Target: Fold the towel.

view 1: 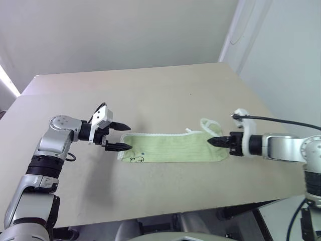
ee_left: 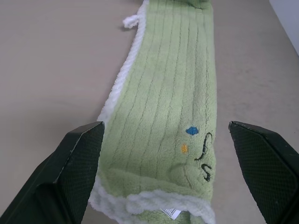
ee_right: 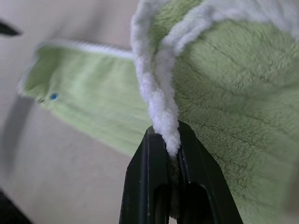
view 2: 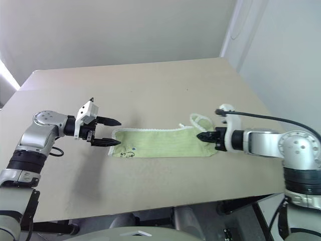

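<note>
The towel (view 1: pixel 173 147) is laid as a long folded strip across the middle of the bench (view 1: pixel 150 95), its right end pinched by the clenched right claw (view 1: pixel 211 141). The released left claw (view 1: pixel 125 137) is held just beside its left end. In the left wrist view the dark embroidered mark (ee_left: pixel 205 156) is shown clearly; in the right wrist view the white edging (ee_right: pixel 161 109) is seen clamped between the fingers.

Left gripper (view 1: pixel 119 136) jaws wide — right gripper (view 1: pixel 211 142) clamped shut, arms facing inward.
</note>
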Motion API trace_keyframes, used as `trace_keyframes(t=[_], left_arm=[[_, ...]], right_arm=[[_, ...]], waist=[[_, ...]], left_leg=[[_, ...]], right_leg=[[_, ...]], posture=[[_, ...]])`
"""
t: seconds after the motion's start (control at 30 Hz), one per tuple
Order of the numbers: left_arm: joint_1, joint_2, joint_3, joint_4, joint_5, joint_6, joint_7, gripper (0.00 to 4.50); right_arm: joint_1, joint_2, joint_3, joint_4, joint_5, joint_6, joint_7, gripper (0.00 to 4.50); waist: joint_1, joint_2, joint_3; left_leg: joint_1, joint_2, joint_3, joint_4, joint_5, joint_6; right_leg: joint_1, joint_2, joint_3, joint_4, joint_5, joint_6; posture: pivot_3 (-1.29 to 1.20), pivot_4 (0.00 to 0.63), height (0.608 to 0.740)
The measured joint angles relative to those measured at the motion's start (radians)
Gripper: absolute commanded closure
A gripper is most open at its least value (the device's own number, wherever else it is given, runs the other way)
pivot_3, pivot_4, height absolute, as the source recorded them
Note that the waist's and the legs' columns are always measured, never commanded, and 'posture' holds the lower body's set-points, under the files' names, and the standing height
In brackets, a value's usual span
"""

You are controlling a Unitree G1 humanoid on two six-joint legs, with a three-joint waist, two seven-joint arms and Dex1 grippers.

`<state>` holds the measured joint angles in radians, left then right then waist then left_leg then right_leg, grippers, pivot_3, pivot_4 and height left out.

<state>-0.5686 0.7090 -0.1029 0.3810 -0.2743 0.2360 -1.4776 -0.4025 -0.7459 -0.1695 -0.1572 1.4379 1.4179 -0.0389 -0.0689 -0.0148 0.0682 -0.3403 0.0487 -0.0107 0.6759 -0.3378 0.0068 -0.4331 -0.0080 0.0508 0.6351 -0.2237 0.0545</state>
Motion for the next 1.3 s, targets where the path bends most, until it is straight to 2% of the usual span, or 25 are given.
trace_keyframes(t=[0.13,0.33,0.57,0.6,0.63,0.8,0.97,1.13,1.3], left_arm=[[0.0,0.01,0.001,0.0,0.0,0.003,0.006,0.0],[0.0,0.019,0.001,-0.002,0.0,0.009,0.016,0.0],[0.004,0.019,0.001,-0.009,0.0,0.013,0.021,0.0],[0.004,0.019,0.001,-0.009,0.0,0.013,0.021,0.0],[0.004,0.02,0.001,-0.009,0.0,0.013,0.021,0.0],[0.004,0.02,0.001,-0.009,-0.001,0.017,0.02,0.0],[0.004,0.039,0.02,-0.009,-0.024,0.08,0.02,0.0],[0.004,0.075,0.051,-0.014,-0.069,0.246,0.036,0.0],[0.005,0.115,0.065,-0.047,-0.113,0.517,0.096,0.0]], right_arm=[[-0.023,0.115,0.067,0.0,-0.015,-0.003,-0.051,4.48],[-0.037,0.26,0.12,0.02,-0.124,-0.034,-0.104,4.48],[-0.032,0.294,0.134,0.033,-0.269,-0.064,-0.063,4.48],[-0.03,0.294,0.134,0.031,-0.279,-0.064,-0.042,3.96],[-0.029,0.296,0.135,0.027,-0.284,-0.063,-0.026,3.74],[-0.029,0.333,0.137,-0.008,-0.286,-0.055,0.04,1.99],[-0.029,0.35,0.134,-0.05,-0.286,-0.048,0.074,0.09],[-0.04,0.363,0.079,-0.051,-0.268,-0.048,0.096,0.03],[-0.075,0.368,0.01,-0.008,-0.288,-0.065,0.081,0.03]], waist=[[0.001,0.0,0.0],[0.001,0.0,0.0],[0.0,0.0,0.0],[0.0,0.0,0.0],[0.0,0.0,0.0],[0.0,0.0,0.0],[-0.001,0.0,0.0],[-0.001,0.0,0.0],[-0.002,0.0,0.0]], left_leg=[[0.0,0.0,0.0,0.0,0.0,0.0],[0.0,0.0,0.0,-0.001,0.0,0.0],[0.0,0.0,0.0,-0.001,0.0,0.0],[0.0,0.0,0.0,-0.002,0.0,0.0],[0.0,0.0,0.0,-0.002,0.0,0.0],[0.0,0.0,0.0,-0.002,0.0,0.0],[0.0,0.0,0.0,-0.002,0.0,0.0],[0.0,0.0,0.0,-0.002,0.0,0.0],[0.001,0.0,-0.001,-0.003,0.0,0.0]], right_leg=[[-0.001,0.0,0.0,0.0,0.0,0.0],[-0.001,0.0,0.0,0.0,0.0,0.0],[-0.002,0.0,0.0,-0.001,0.0,0.0],[-0.002,0.0,0.0,-0.001,0.0,0.0],[-0.002,0.0,0.0,-0.001,0.0,0.0],[-0.002,0.0,0.0,0.0,0.0,0.0],[-0.002,0.0,0.0,0.0,0.0,0.001],[-0.002,0.0,0.0,0.0,0.0,0.001],[-0.002,0.0,0.0,0.0,0.0,0.001]], posture=[[0.0,0.0,0.712],[0.0,0.0,0.712],[0.0,0.0,0.712],[0.0,0.0,0.712],[0.0,0.0,0.712],[0.0,0.0,0.712],[0.0,0.0,0.712],[0.0,0.0,0.712],[0.0,0.0,0.712]])
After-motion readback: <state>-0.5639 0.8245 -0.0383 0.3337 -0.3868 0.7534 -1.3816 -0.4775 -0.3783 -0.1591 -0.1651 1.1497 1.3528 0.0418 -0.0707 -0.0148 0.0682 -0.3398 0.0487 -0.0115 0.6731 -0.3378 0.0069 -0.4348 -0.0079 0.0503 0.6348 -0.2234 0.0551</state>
